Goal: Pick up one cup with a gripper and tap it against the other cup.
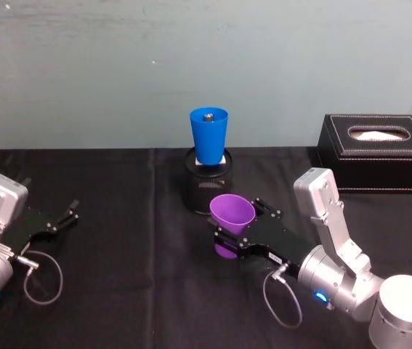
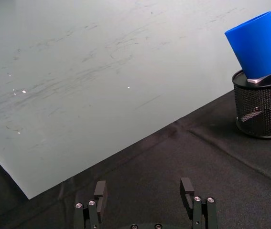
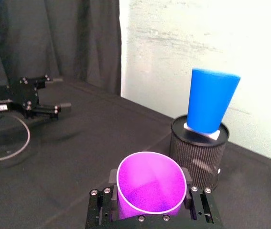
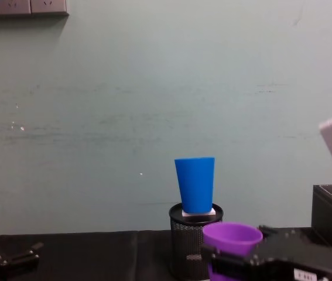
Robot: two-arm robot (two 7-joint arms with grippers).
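The right gripper (image 1: 243,227) reaches in over the black-clothed bench (image 1: 118,240) from the robot's right, its fingers (image 3: 187,177) closed on either side of the purple cup (image 1: 232,213) and pressed to its wall below the rim. The cup is mouth up, leaning a little as the head view shows it. It sits just in front of the black mesh pen holder (image 1: 208,189), towards the robot; whether it touches the mesh cannot be told. The blue cup (image 1: 208,136) stands upright on a white pad on top of that holder, mouth up, higher than the purple cup and apart from it. The left gripper (image 1: 66,215) lies low over the bench far out on the robot's left, well apart from both cups, its fingers (image 2: 100,191) spread wide with nothing between them. A black tissue box (image 1: 376,153) stands at the back on the right.
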